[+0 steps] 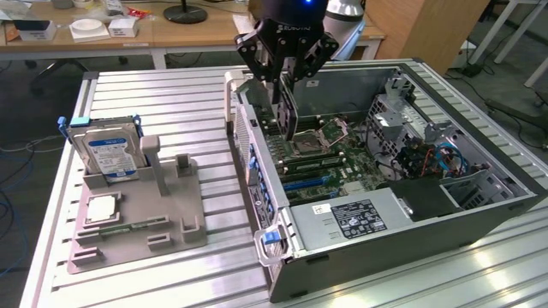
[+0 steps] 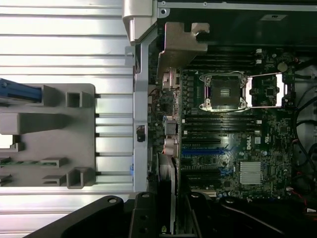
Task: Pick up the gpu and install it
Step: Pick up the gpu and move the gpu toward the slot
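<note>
Above the open computer case (image 1: pixel 479 212): the black gripper (image 1: pixel 287 86) hangs over the far half of the case, close to the wall on the exterior view's left.
Fingers: closed narrow on the graphics card (image 1: pixel 291 119), one on each flat face.
Graphics card: thin and dark, held upright on edge. Its lower end is near the case's rear wall, by the ends of the card slots. Whether it touches the board cannot be told.
Writing on the gripper: pale letters on its body that read as ROBOTIQ.
Writing inside the case: the wrist view shows a DELL logo on the motherboard (image 2: pixel 233 148), between the long memory slots and a small finned heat sink (image 2: pixel 251 172).
Power supply (image 1: pixel 351 218): at the near end of the case, with a white and black sticker whose print is too small to read.
Beside the case, on the exterior view's left: a grey holder (image 1: pixel 171 212) on the ribbed metal table (image 1: pixel 154 96).
Hard drive (image 1: pixel 107 151): stands upright in the holder. Its blue and white label is not readable.
Processor chip (image 1: pixel 101 208): lies flat in the holder, nearer the camera than the drive.
Wrist view: looks straight down past the black fingers (image 2: pixel 143 215) onto the open socket and a blue slot (image 2: pixel 203 148).
</note>
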`<state>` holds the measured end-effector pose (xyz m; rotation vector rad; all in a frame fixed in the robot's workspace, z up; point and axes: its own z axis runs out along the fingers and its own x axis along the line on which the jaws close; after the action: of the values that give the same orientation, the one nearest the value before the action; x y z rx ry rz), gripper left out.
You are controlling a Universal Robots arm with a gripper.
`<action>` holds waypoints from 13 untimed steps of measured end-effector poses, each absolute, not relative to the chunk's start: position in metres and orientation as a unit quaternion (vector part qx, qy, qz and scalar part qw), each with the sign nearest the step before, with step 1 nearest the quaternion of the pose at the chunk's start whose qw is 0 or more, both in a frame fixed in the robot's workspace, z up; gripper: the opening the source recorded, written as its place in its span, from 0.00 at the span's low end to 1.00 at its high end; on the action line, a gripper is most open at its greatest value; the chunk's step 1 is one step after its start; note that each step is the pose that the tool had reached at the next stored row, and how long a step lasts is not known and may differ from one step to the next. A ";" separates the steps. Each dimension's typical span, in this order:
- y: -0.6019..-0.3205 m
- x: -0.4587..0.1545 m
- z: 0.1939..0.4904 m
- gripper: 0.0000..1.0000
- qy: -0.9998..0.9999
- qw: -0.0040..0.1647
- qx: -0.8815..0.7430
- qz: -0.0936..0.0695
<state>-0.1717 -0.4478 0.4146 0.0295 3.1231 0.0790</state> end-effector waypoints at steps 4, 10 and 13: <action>-0.448 -0.167 0.415 0.27 1.000 0.009 0.009 0.025; -0.448 -0.159 0.415 0.27 1.000 0.009 0.009 0.025; -0.448 -0.155 0.415 0.27 1.000 0.009 0.009 0.025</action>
<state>-0.1552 -0.4478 0.4146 0.0296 3.1231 0.0790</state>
